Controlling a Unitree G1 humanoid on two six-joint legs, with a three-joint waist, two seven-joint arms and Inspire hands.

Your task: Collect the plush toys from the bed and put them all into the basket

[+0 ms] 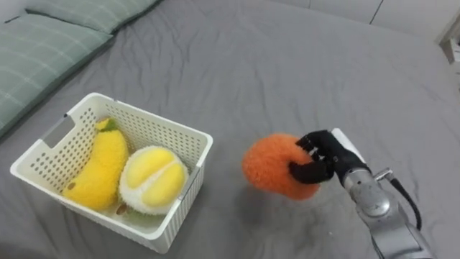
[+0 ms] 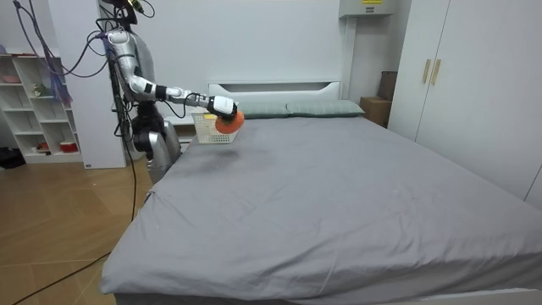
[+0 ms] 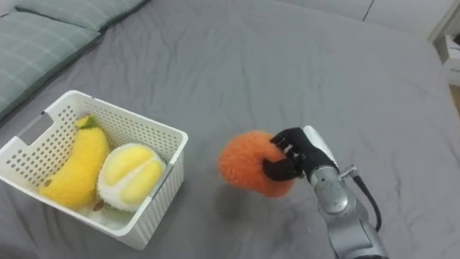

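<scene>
The robot stands at the side of a big bed [image 1: 287, 72] with a gray sheet, up near the pillow end. Its right arm reaches out over the bed. The right hand [image 1: 323, 160] is black, and its fingers [image 1: 307, 171] and thumb are curled around a fluffy orange toy [image 1: 277, 167]. The hand grips the toy from the robot's right side. The toy is round and soft like a ball. It looks lifted a little off the sheet, because there is a dark shadow on the bed under it. To the left of the orange toy sits a white basket [image 1: 154, 116] with little holes in its walls. The basket rests on the bed, near the toy but not touching it. Two toys lie inside the basket. One is a yellow banana toy [image 1: 100, 169] on the left side. The other is a round yellow and white fruit toy [image 1: 153, 180] on the right side, touching the banana toy. Green checked pillows [image 1: 43, 50] lie at the top left, past the basket. In the room view, the arm stretches toward the room view's right, and the orange toy hangs just in front of the basket. A white headboard [image 2: 271, 87] stands behind the pillows. A tall white wardrobe [image 2: 457, 85] stands on the room view's right, and a white shelf [image 2: 34, 102] stands on the room view's left, behind the robot.
</scene>
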